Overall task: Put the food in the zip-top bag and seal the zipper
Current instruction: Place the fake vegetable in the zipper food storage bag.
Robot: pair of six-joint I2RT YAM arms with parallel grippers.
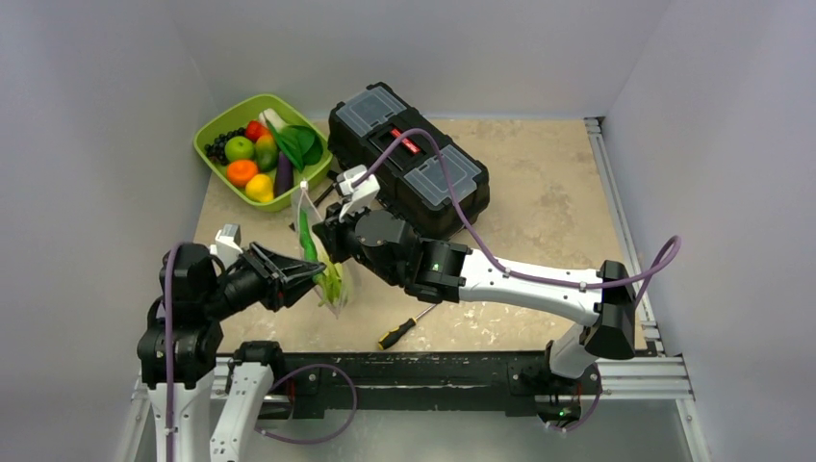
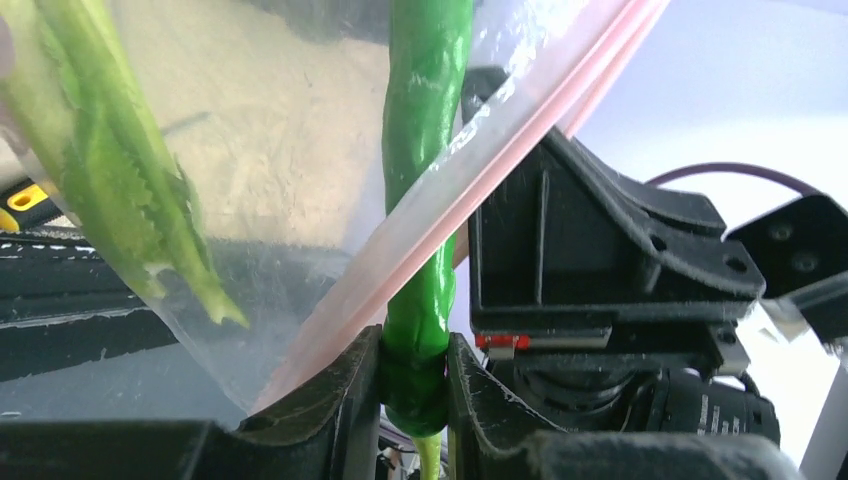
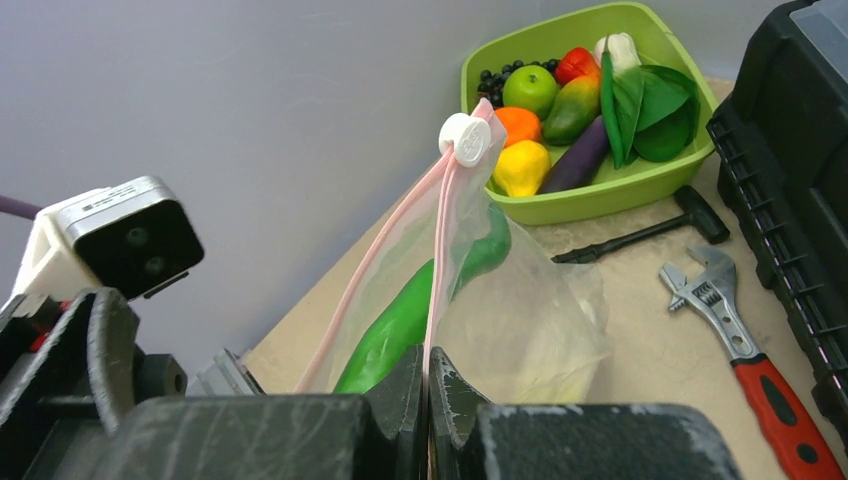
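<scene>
- Left gripper fills the bottom of its own wrist view, fingers clenched on the lower end of a long green pod. The pod runs straight up from there and crosses the bag's mouth.
- zip-top bag is held up between the two grippers, over the near-left part of the tabletop and near the lime-green tray. It's clear, floppy and pretty crinkly.
- zipper is a thin pink strip. Its two lips are spread in a narrow V and meet at a white slider on the far end.
- right gripper is pinched tight on one lip of that zipper, so no gap shows between the fingers.
- pod's upper half sits behind the clear plastic, and a pale green leek stalk shows through the bag beside it.
- green apple, orange and eggplant lie in the tray with the rest of the food.
- hard to make out: from above the grippers cover most of the bag, and I can't tell whether its bottom touches the tabletop. The pod's stem is cut off by the frame edge.
</scene>
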